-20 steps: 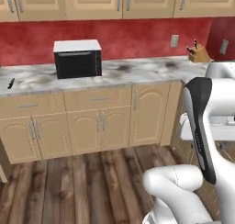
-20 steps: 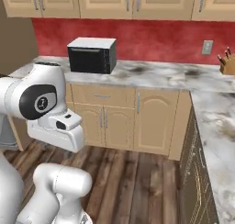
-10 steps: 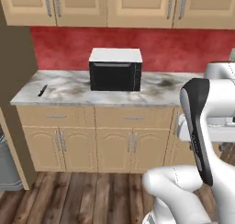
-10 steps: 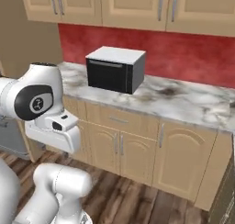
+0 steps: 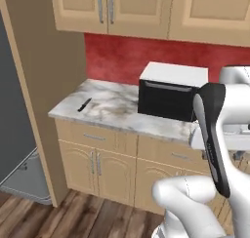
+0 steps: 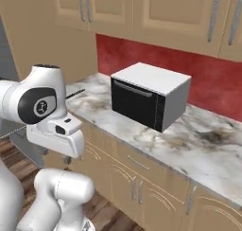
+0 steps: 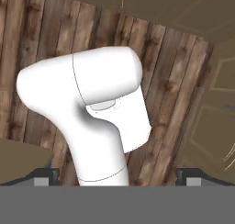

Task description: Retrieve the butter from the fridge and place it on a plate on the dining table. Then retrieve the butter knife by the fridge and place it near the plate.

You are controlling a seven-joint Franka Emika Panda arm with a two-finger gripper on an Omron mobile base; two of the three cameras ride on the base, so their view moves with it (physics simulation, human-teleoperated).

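Butter is presumably behind the closed grey fridge (image 5: 14, 110) at the left of the left base view, so the step in hand looks like driving up to that appliance. The butter knife (image 5: 84, 104) lies on the marble counter (image 5: 117, 110) near its left end, close to the tan panel (image 5: 49, 86) that stands between counter and fridge, and well apart from the black microwave (image 5: 168, 93) further along toward the right; in the right base view the same slim dark utensil (image 6: 74, 93) shows just past the arm's shoulder. The claw (image 7: 117, 177) points down at the wooden floor (image 7: 27, 48) with its two dark tips spread wide apart and nothing between them, the arm folded in over the base. To do this step well, I would bring the base squarely in front of the fridge door, stopping far enough back for the door to swing past the robot, and keep the arm tucked so it clears the panel and the cabinet fronts (image 5: 97, 164). No handle can be made out on the fridge from here, so the reach is best held off until it comes into sight. The knife can wait where it lies.
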